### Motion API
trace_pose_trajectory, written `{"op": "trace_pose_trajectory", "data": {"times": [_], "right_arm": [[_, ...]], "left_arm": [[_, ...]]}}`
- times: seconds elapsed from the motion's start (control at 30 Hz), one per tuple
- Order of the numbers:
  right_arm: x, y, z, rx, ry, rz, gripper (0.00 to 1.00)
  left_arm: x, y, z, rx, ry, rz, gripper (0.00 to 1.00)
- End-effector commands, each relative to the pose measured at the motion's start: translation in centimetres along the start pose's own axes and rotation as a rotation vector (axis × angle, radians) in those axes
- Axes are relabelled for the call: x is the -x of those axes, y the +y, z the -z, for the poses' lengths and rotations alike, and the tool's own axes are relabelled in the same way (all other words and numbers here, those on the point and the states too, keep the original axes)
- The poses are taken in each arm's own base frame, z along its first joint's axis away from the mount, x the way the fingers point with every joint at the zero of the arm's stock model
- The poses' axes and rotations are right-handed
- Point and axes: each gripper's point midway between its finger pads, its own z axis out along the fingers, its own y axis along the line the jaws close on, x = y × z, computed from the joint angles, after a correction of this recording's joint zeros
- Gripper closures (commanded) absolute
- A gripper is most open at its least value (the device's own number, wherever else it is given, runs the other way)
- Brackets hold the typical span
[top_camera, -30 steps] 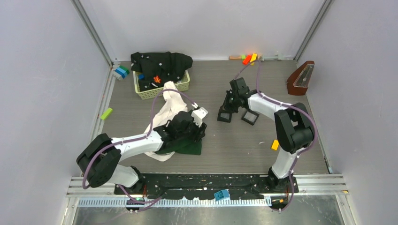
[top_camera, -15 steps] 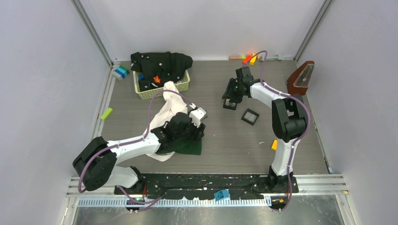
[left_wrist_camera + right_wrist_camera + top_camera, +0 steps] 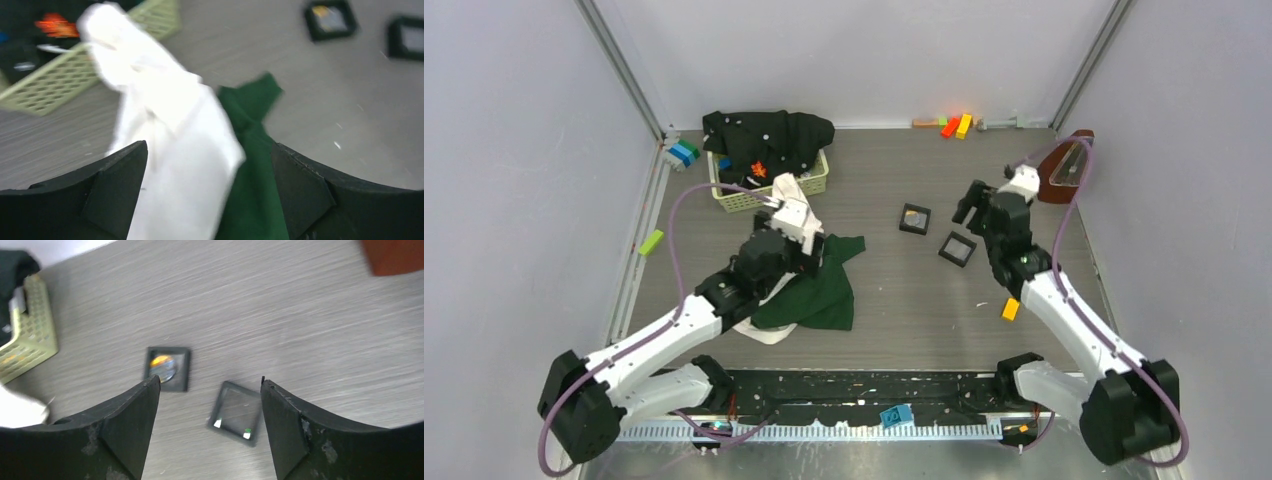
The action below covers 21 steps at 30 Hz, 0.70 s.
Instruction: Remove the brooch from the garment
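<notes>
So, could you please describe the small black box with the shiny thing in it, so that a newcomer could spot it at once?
On the grey table, look right of the cream and green garment, where two black square boxes lie apart. It is the left, farther box; unlike its neighbour, whose inside looks plain, it holds a round shiny piece with an orange glint.

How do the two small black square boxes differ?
The far box holds a shiny round piece; the near box shows only a pale grey inside. The far box sits nearly square to the right wrist view; the near box is turned askew. Both are black and square.
</notes>
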Motion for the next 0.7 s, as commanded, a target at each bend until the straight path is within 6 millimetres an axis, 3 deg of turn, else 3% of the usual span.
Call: {"op": "trace_pose_trajectory", "data": {"times": [0.0, 0.03, 0.07, 0.1, 0.2, 0.37, 0.4, 0.47, 0.57, 0.63, 0.67], "right_arm": [[0.0, -5.9, 0.9, -0.169, -0.284, 0.008, 0.22], [0.9, -6.3, 1.5, -0.175, -0.357, -0.009, 0.23], [-0.2, -7.3, 2.0, -0.187, -0.371, 0.002, 0.23], [0.4, -7.4, 2.3, -0.182, -0.413, 0.034, 0.23], [-1.0, -8.6, 1.9, -0.216, -0.407, 0.118, 0.22], [-3.4, -10.8, -0.8, -0.25, -0.46, 0.143, 0.26], [-2.6, -10.9, -0.9, -0.248, -0.502, 0.132, 0.26], [-4.7, -11.9, -2.6, -0.271, -0.443, 0.154, 0.27], [-5.9, -12.4, -4.7, -0.258, -0.405, 0.142, 0.3], [-5.8, -12.8, -5.3, -0.266, -0.393, 0.136, 0.29], [-6.7, -13.2, -5.7, -0.282, -0.325, 0.136, 0.3]], "left_arm": [[1.0, 7.8, 1.1, 0.298, -0.071, 0.117, 0.04], [0.3, 9.8, 1.3, 0.362, -0.065, 0.139, 0.04], [-0.1, 11.8, 1.6, 0.43, -0.061, 0.167, 0.04], [-0.6, 13.8, 2.0, 0.499, -0.057, 0.194, 0.04], [-2.0, 17.9, 2.3, 0.611, -0.101, 0.262, 0.04], [-4.8, 20.0, 2.3, 0.7, -0.142, 0.193, 0.07], [-5.2, 20.3, 2.3, 0.721, -0.153, 0.186, 0.07], [-5.5, 20.6, 2.0, 0.728, -0.224, 0.171, 0.08], [-7.1, 21.4, 1.2, 0.772, -0.237, 0.133, 0.08], [-7.1, 22.1, 0.7, 0.807, -0.225, 0.111, 0.09], [-7.0, 22.1, 0.5, 0.808, -0.217, 0.102, 0.09]]}}
